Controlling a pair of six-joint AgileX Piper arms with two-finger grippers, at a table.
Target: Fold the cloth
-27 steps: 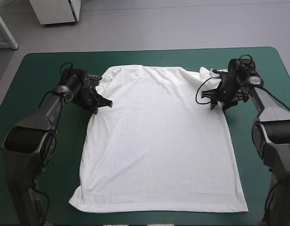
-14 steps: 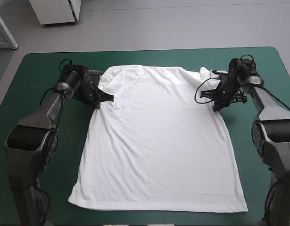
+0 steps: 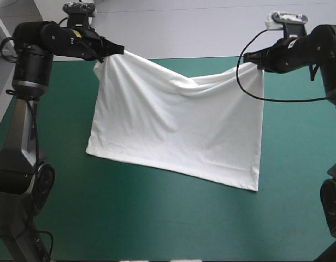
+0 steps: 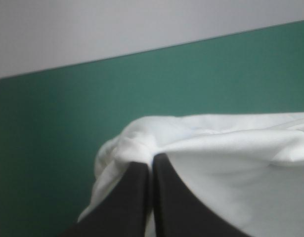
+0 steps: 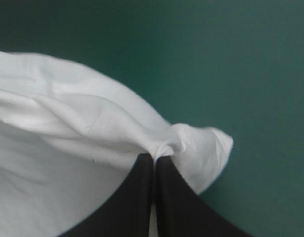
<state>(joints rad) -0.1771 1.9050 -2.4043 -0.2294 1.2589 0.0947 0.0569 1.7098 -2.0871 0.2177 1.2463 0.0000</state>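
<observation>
The white T-shirt (image 3: 173,125) hangs lifted by its two top corners, sagging between them, its lower edge resting on the teal-green table (image 3: 157,218). My left gripper (image 3: 120,50) is raised at the far left and is shut on the T-shirt's left corner. My right gripper (image 3: 251,58) is raised at the far right, shut on the right corner. In the left wrist view the black fingers (image 4: 164,197) meet under a bunched fold of the T-shirt (image 4: 231,163). The right wrist view shows the right gripper (image 5: 153,159) pinching a gathered corner of the T-shirt (image 5: 67,148).
Bare teal-green cover lies in front of the hanging shirt and at both sides (image 3: 299,153). The table's far edge (image 3: 173,58) runs just behind the shirt's top.
Earlier the T-shirt lay flat with both grippers at its shoulders. Now both arms have risen, lifting the top edge so the shirt hangs and its hem has slid toward the far side.
</observation>
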